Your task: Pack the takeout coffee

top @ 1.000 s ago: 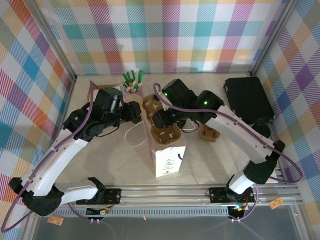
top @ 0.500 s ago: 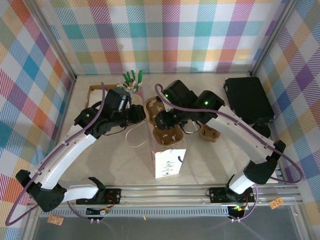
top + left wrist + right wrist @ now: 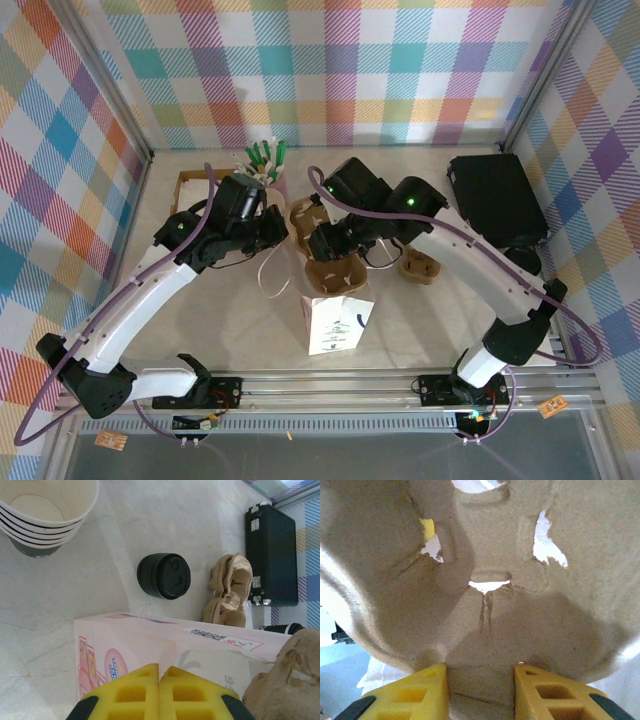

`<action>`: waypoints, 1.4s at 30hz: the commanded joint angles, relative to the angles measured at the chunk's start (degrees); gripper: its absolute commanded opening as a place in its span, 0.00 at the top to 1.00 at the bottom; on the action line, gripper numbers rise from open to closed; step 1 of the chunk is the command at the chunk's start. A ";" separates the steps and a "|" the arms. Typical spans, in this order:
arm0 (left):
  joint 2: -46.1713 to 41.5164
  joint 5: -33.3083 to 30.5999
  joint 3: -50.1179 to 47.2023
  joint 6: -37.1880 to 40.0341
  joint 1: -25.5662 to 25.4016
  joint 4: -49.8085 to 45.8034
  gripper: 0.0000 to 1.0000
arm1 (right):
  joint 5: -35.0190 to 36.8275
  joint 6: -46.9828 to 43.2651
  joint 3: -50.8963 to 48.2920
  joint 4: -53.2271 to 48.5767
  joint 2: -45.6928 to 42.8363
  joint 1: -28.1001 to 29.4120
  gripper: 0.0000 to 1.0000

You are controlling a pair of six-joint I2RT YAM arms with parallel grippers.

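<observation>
The takeout coffee is hidden from me. A white paper bag [image 3: 336,322] with a blue logo stands near the front middle of the table. Its pink-printed rim [image 3: 150,640] runs across the left wrist view. My left gripper [image 3: 274,229] [image 3: 160,674] is shut near that rim, yellow pads pressed together with the paper edge beyond them. My right gripper [image 3: 322,241] [image 3: 480,690] is partly closed on a brown pulp cup carrier [image 3: 334,271] [image 3: 485,545], held just above the bag's mouth. The carrier's edge [image 3: 287,680] pokes into the left wrist view.
A squat stack of black lids [image 3: 164,576] and a stack of open paper cups [image 3: 45,507] sit beyond the bag. Spare pulp carriers [image 3: 420,266] [image 3: 227,597] lie right of centre. A black case [image 3: 497,199] lies at the back right, and a cup of green sticks [image 3: 265,164] stands behind.
My left gripper has closed near the bag's rim after moving in toward it. The bag now leans slightly. The right gripper keeps the carrier in about the same place.
</observation>
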 commanded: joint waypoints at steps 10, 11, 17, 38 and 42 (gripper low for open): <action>0.25 -1.56 3.01 -0.49 0.25 -1.98 0.98 | -1.23 1.71 -0.08 -3.29 2.24 0.18 0.67; 0.03 -1.90 2.86 -0.48 0.26 -2.09 0.98 | -1.05 1.69 0.04 -3.45 1.97 0.19 0.67; -1.15 -3.17 1.96 0.20 0.26 -1.31 0.96 | -1.53 0.82 2.19 -5.88 2.04 0.19 0.67; -2.12 -1.85 2.45 3.29 0.28 1.69 0.87 | -3.77 -0.64 -0.58 -7.37 2.27 0.19 0.67; -3.21 -2.53 1.81 3.29 0.34 1.16 0.82 | -3.29 -0.29 -1.13 -7.08 3.00 0.24 0.67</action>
